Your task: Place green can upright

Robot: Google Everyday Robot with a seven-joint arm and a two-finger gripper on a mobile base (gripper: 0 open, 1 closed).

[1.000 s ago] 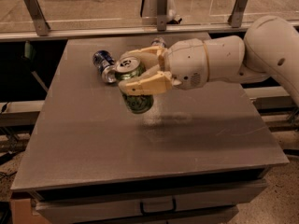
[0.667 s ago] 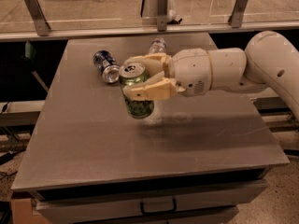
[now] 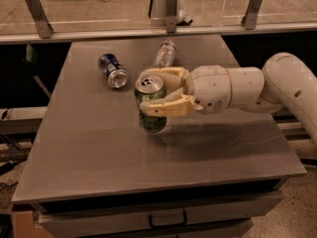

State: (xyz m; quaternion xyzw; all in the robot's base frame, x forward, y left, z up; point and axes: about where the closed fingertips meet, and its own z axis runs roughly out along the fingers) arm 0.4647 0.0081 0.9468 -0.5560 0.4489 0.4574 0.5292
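Note:
The green can is upright over the middle of the grey table, silver top with its pull tab facing up. My gripper reaches in from the right. Its two cream fingers lie around the can's upper half, one behind it and one in front. The can's base is at the tabletop; I cannot tell whether it rests on the surface or hangs just above.
A blue can lies on its side at the back left of the table. A clear plastic bottle lies behind my gripper. A railing with metal posts runs along the far edge. Drawers sit under the front edge.
My gripper has lowered the green can and shifted it slightly right, down to the tabletop or just above it. The blue can and the bottle have not moved.

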